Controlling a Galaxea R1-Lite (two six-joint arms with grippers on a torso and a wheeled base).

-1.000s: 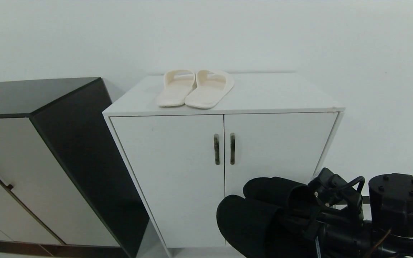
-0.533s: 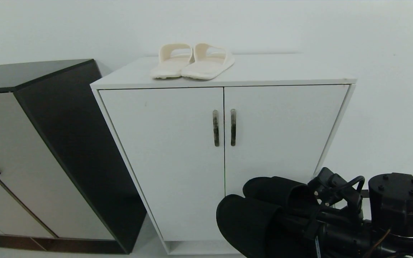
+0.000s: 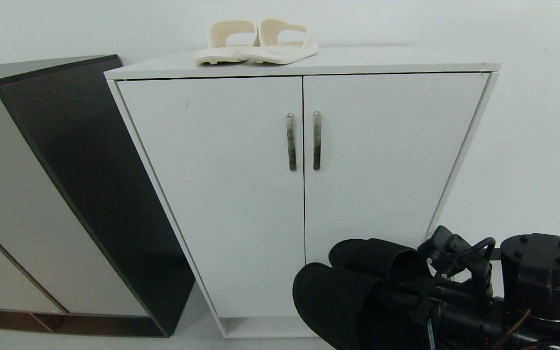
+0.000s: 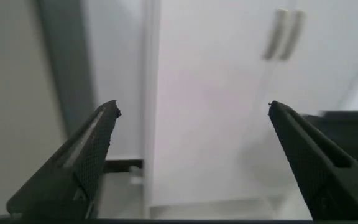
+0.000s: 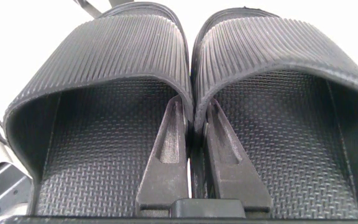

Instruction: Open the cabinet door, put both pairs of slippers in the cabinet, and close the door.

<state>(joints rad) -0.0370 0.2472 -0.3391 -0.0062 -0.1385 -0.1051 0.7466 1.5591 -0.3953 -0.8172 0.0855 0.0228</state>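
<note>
Hanging low in front of the cabinet's (image 3: 221,194) right door (image 3: 387,155), the black pair (image 3: 353,287) sits side by side in the right gripper (image 5: 194,107). Toes point to the robot's left, so the long axes run across the cabinet front. The jaws are pinched together on the two inner side walls where the slippers meet, fingers inside the foot openings. The right arm lies approx. level, coming in from the right.

The cream pair (image 3: 258,43) rests on the cabinet top nr the front, left of centre, straps toward the wall, heels toward the front edge.

The left gripper (image 4: 194,107) faces the cabinet's left door (image 3: 221,184), jaws wide apart, nothing between them.

Count: 2 pairs, 4 slippers; 2 doors, both shut; 2 upright handles (image 3: 290,142) at the centre seam. A dark cabinet (image 3: 80,160) stands just beside on the left.
</note>
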